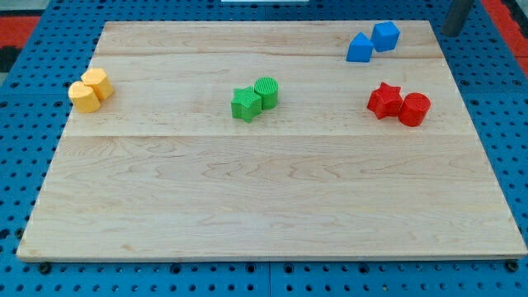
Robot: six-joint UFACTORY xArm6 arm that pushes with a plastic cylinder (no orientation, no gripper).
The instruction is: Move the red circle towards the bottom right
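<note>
Camera view shows my tip [452,31] far away at one o'clock from the red circle [414,109]; no fingers to tell about. The red star [384,101] touches it, so a bad push drags both.

We appear to be at a lab bench: a pale wooden table [272,198] lies on blue perforated pegboard [25,148], with red perforated panels [33,37] behind.
</note>
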